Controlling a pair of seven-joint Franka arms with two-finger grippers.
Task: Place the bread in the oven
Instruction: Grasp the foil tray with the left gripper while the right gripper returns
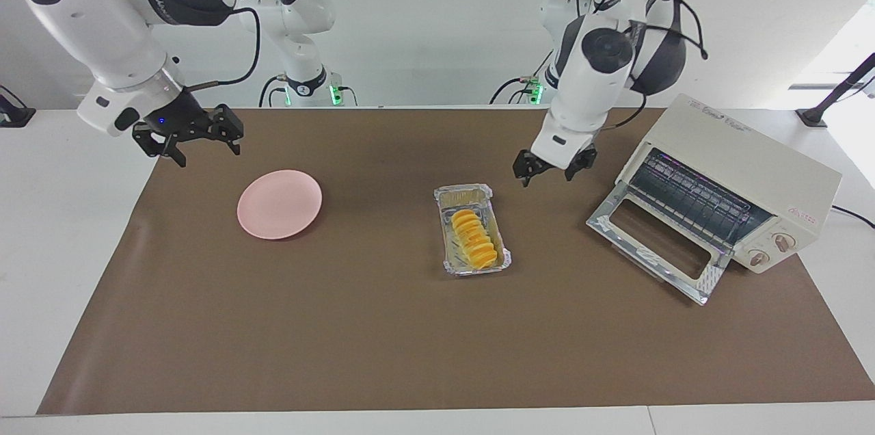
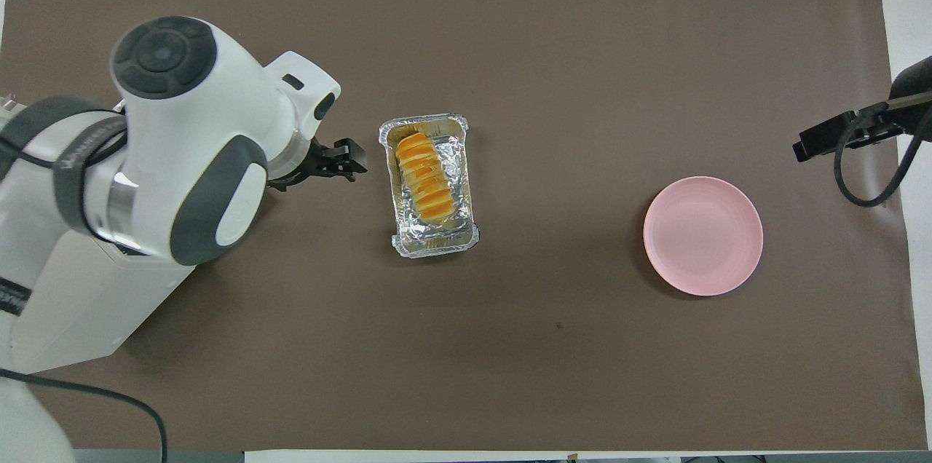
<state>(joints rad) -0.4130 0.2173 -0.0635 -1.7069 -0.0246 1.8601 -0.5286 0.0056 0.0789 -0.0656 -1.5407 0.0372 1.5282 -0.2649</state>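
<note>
The bread, a ridged golden-yellow loaf, lies in a crinkled foil tray mid-mat. The cream oven stands at the left arm's end, its glass door dropped open and the wire rack showing. In the overhead view my left arm covers most of it. My left gripper hangs open and empty over the mat between the tray and the oven. Open and holding nothing, my right gripper is raised over the mat's edge at the right arm's end.
A round pink plate lies on the brown mat toward the right arm's end. The open oven door juts out over the mat toward the tray. My two arms' bases stand off the table's edge.
</note>
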